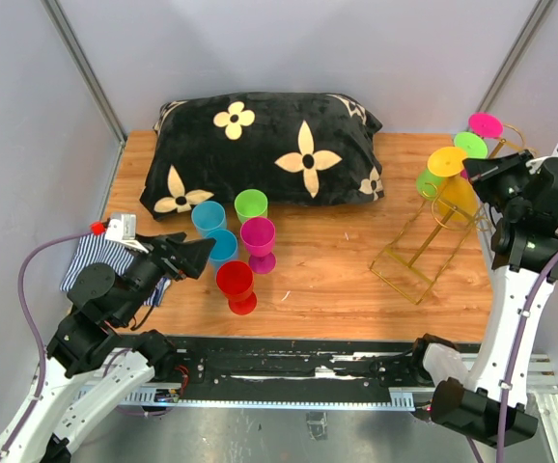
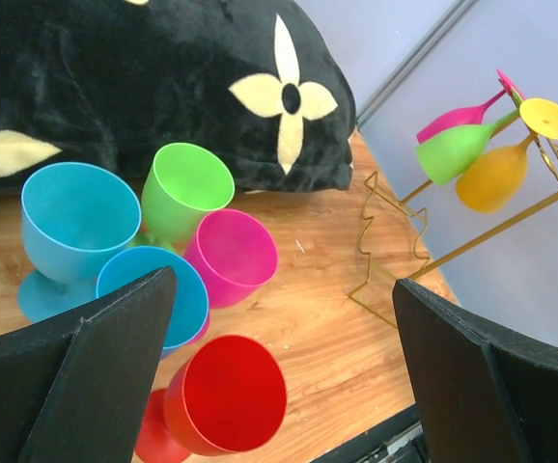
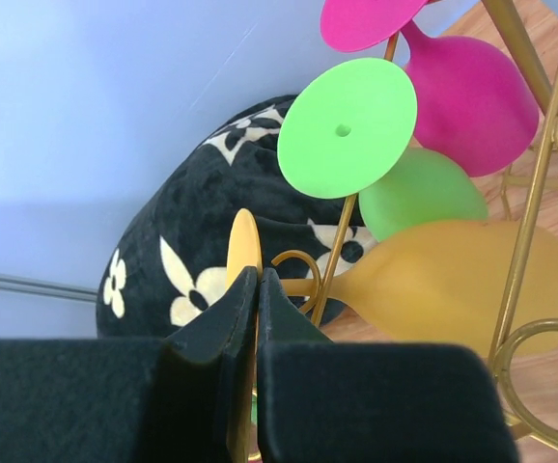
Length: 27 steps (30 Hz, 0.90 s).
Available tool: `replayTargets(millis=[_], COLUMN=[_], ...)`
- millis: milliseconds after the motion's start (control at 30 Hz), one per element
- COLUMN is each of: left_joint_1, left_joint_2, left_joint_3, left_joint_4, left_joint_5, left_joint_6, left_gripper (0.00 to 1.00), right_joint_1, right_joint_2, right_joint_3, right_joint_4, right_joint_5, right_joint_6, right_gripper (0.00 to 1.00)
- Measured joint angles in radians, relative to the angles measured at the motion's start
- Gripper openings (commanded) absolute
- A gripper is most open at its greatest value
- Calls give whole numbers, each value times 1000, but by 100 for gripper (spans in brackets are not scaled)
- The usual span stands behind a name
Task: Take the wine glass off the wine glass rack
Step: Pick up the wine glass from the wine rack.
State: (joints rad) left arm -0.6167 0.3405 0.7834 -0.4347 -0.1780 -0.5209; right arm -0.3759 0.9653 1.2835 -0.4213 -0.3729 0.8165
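Three wine glasses (image 1: 430,183) hang on the wine glass rack (image 1: 424,256) at the far right of the worktop (image 1: 337,251). My right tool (image 3: 257,289) is shut on the foot (image 3: 244,246) of the yellow wine glass (image 3: 462,285). It looks light, stiff and slippery, so I think a hold by the stem (image 3: 342,282) is safer. My left tool (image 2: 284,280) stands wide and empty.

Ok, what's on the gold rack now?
Three glasses hang on the rack: yellow glass, green glass, pink glass. The right gripper pinches the yellow foot, covering part of it.
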Motion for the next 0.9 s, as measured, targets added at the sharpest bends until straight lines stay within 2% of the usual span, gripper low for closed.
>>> replayTargets(millis=[500,700,900], left_joint_1=[0,0,0], left_joint_2=[-13,-18,-18], left_joint_3=[0,0,0], left_joint_4=[-17,-16,-16], left_joint_5=[-1,-3,-3], left_joint_6=[-1,-3,-4], left_gripper=[100,100,100], right_joint_1=[0,0,0], right_joint_2=[-18,-17,8], right_joint_3=[-119,-120,-120], right_joint_4=[121,152,181], right_joint_5=[-4,-16,-91], right_joint_6=[240,276,292], right_gripper=[0,1,1])
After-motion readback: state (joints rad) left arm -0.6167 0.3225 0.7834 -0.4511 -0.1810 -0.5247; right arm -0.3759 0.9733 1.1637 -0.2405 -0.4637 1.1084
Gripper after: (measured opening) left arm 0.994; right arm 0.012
